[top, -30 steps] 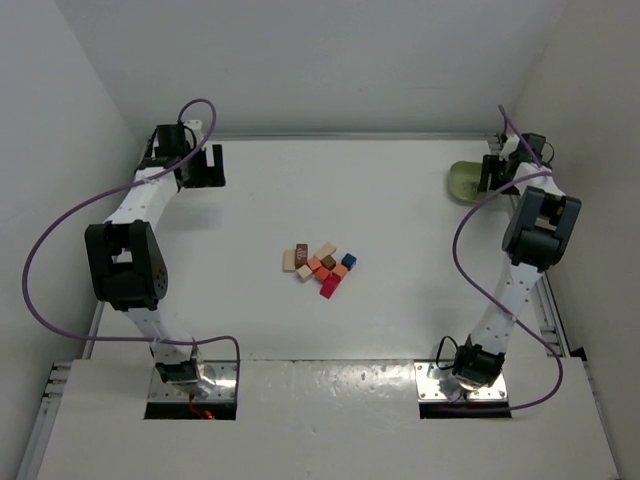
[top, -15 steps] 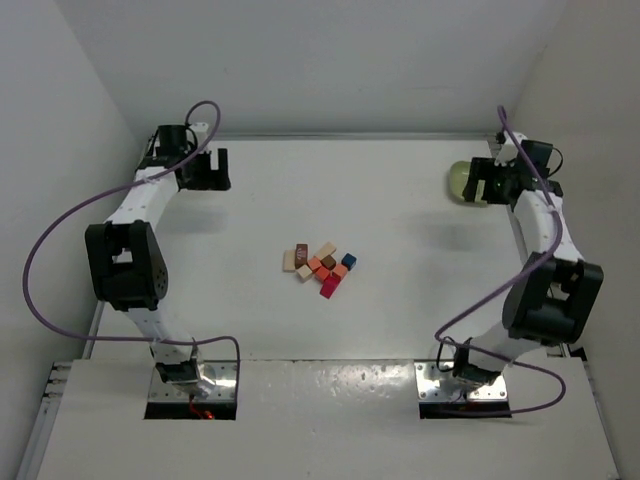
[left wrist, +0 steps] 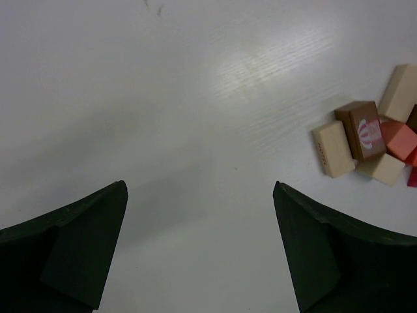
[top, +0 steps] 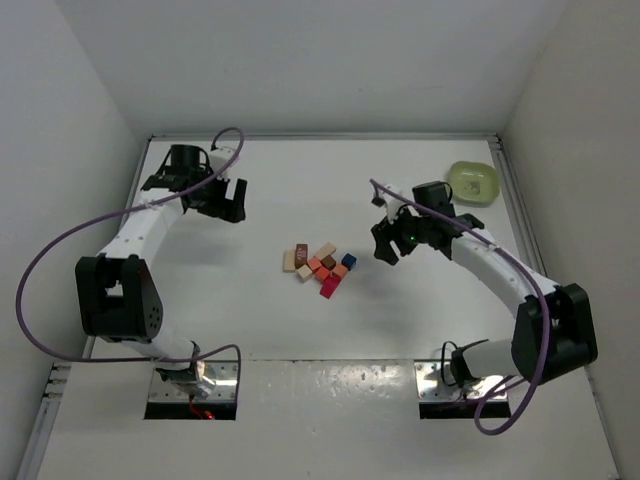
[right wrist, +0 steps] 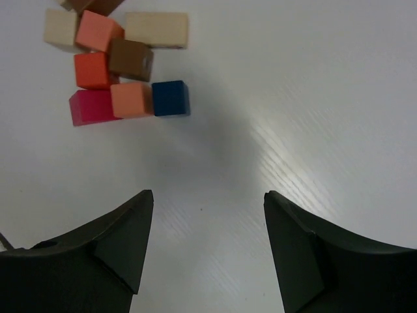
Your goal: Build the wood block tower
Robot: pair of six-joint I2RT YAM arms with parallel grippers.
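Fingers (left wrist: pixel 71 261) of the left gripper (left wrist: pixel 199 254) stand wide apart, holding nothing. The wood blocks (left wrist: pixel 361 130) lie ahead, to their right. The right gripper (right wrist: pixel 207 251) is wide and empty too, with the blocks ahead on its left.

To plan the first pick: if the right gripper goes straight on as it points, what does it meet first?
Probably the right gripper meets bare table, just beside the blue block; depth is unclear.

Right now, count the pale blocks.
3 pale blocks, grouped together: left-edge block, far-edge block, near-left block. All lie flat, so none seems hidden.
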